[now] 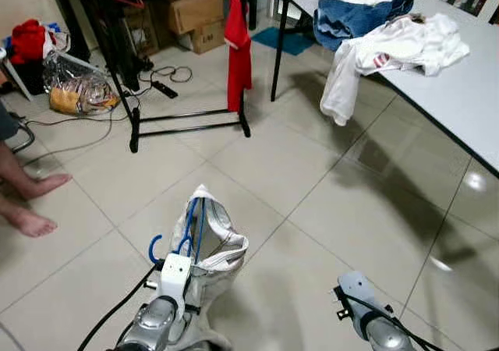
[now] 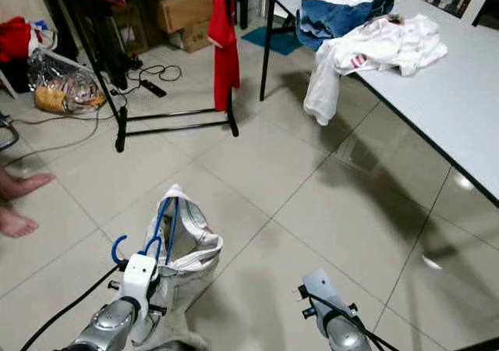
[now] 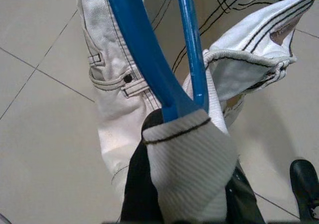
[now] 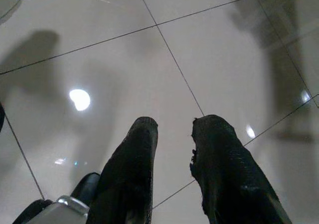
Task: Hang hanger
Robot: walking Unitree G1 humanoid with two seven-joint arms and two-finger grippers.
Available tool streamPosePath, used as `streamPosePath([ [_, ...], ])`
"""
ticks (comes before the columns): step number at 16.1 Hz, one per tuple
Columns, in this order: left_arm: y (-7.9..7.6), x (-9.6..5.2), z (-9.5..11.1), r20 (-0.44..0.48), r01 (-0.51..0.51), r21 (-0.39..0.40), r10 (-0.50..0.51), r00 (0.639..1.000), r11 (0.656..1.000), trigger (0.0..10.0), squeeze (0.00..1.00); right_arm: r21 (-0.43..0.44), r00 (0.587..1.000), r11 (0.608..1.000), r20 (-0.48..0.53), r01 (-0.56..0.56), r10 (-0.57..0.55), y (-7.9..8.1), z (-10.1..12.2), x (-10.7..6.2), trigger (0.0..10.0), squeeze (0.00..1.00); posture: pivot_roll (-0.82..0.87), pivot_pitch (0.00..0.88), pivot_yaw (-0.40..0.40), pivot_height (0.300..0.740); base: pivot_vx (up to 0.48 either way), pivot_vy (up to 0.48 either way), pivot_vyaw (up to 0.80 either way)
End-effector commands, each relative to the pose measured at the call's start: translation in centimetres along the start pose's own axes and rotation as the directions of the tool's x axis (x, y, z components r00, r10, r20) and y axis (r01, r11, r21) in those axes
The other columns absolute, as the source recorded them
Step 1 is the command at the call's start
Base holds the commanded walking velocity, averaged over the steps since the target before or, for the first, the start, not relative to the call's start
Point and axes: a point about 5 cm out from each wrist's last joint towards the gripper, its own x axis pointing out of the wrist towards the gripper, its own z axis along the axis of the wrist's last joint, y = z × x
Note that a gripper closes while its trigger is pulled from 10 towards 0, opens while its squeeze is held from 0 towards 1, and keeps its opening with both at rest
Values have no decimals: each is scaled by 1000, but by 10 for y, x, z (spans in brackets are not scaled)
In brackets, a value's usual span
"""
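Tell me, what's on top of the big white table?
On the table lies a heap of clothes: a white shirt hanging over the edge and blue jeans behind it. Anything beneath the heap is covered.

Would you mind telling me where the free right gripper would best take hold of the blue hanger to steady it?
Probably the blue hanger's upper arms, just below its hook, coming in from the robot's right. The white garment drapes over the lower part, and the left gripper already clamps the junction, so the bare blue bars above are the exposed rigid part. The right gripper hangs open over the floor tiles.
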Motion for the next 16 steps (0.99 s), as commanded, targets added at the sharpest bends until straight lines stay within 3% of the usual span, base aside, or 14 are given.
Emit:
streamPosePath([
  [1,0,1,4,18,-1,7,0,1000,1000,10000,0,-11,1000,1000,9,0,0,1,0,0,10000,0,-11,0,20,740,322,0,0],
  [9,2,1,4,16,-4,12,3,1000,1000,10000,0,-25,1000,1000,14,-5,5,4,1,0,10000,0,-8,0,23,740,375,0,0],
  [13,2,1,4,16,-3,11,2,1000,1000,10000,0,-33,1000,999,15,-7,7,4,2,0,10000,0,-7,0,23,740,384,0,800],
  [14,2,1,4,15,-2,12,2,1000,1000,10000,0,5,1000,1000,8,-3,3,4,1,0,10000,0,-7,0,23,740,382,0,0],
  [16,2,1,4,14,-2,13,2,1000,1000,10000,0,-17,1000,1000,10,-3,3,4,1,0,10000,0,-7,0,23,740,384,0,0],
])
